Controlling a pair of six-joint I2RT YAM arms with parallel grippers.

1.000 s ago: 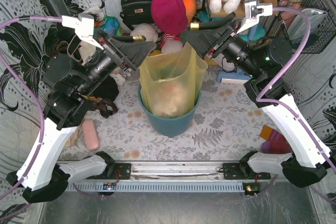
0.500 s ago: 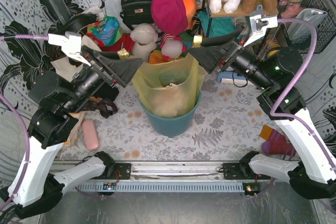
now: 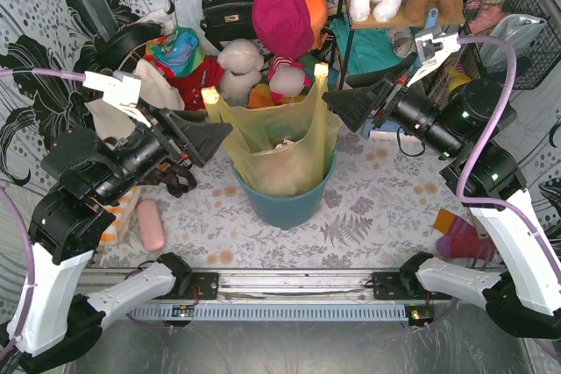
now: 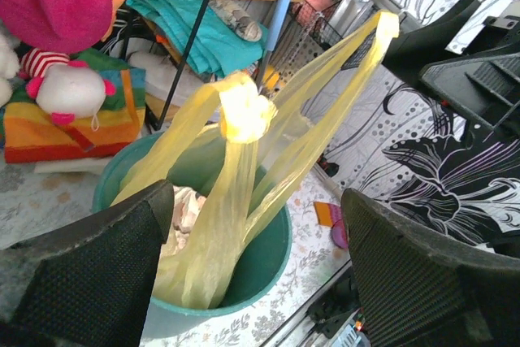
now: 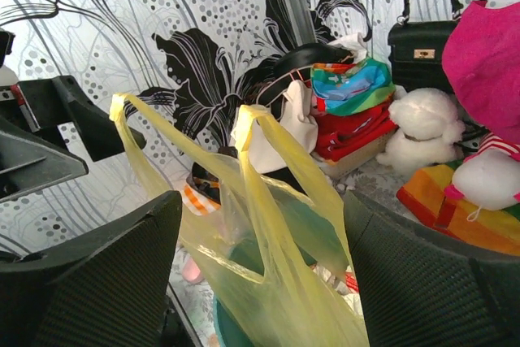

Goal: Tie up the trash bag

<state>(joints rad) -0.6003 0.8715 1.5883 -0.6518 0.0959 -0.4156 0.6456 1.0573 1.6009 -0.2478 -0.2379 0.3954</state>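
Centrally on the table (image 3: 377, 190), the yellow-green trash bag (image 3: 280, 142) sits inside the teal bin (image 3: 289, 206), its two handles standing up untied and apart above the rim. The left gripper (image 3: 223, 129) hangs near one handle with fingers spread wide and nothing between them, and the right gripper (image 3: 336, 107), near the other, is likewise spread and empty. Soft toys (image 3: 285, 19) and a black handbag (image 3: 228, 10) crowd the back.

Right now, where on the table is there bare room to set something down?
Bare patches of floral tablecloth: between the round teal bin and the near metal rail, and right of the bin. Behind it, plush toys and a black handbag crowd the back.
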